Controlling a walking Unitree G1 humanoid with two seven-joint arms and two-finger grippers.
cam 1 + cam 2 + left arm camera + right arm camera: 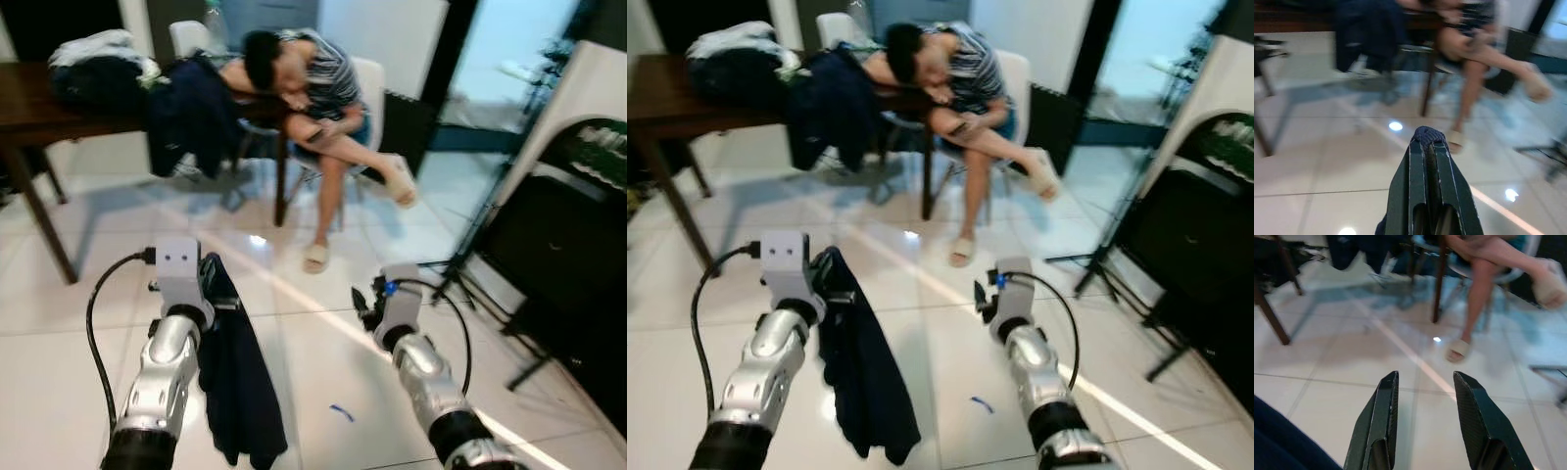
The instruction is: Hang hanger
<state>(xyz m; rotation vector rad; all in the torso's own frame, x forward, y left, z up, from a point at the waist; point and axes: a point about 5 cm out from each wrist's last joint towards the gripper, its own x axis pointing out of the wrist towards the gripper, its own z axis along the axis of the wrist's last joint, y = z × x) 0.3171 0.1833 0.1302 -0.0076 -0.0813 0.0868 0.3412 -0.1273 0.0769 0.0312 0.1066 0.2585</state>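
A dark navy garment (235, 382) hangs from the left gripper (1429, 147), draping down toward the white tiled floor (323, 343) at about 7 o'clock in the head views. The hanger itself cannot be made out; only the cloth shows. The left gripper's two black fingers are pressed together, with a fold of the navy fabric pinched at their tips, as the left wrist view shows. The right gripper (1425, 387) is held forward at about 5 o'clock, its fingers spread apart with nothing between them, above bare tile.

Farther out, at 12 o'clock, a person (313, 88) in a striped top sits on a white chair (372, 83), leaning onto a dark wooden table (39, 117), legs crossed, wearing pale slippers. More dark clothing (191, 117) drapes off the table edge, and a pile of clothes (98, 64) lies on top at 11 o'clock. A black stand (470, 245) and dark folded furniture (568, 255) sit at 3 o'clock.
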